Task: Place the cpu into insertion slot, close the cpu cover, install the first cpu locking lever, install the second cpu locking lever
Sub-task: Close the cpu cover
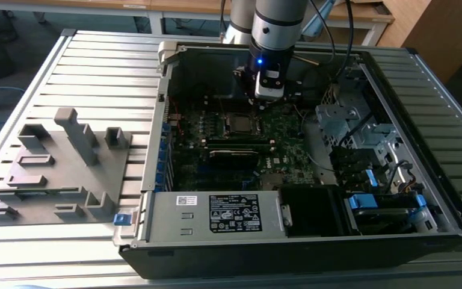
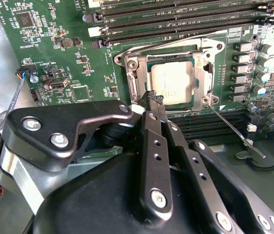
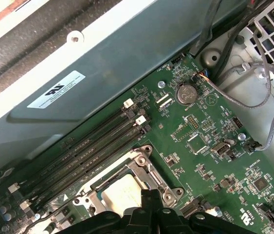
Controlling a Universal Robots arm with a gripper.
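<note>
- gripper (image 2: 155, 99) fingers pinched together, empty, tips just beside the socket's (image 2: 135, 90) edge
- cpu (image 2: 172, 84) sits in the socket, cover (image 2: 206, 68) down over it
- one lever (image 2: 234, 131) juts away from the socket

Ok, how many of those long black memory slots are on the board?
8, four of them clear in the first wrist view: the first memory slot lies nearest the case wall, then the second, third and fourth, nearest the insertion slot. The other four, across the socket, are mostly hidden there.
</note>
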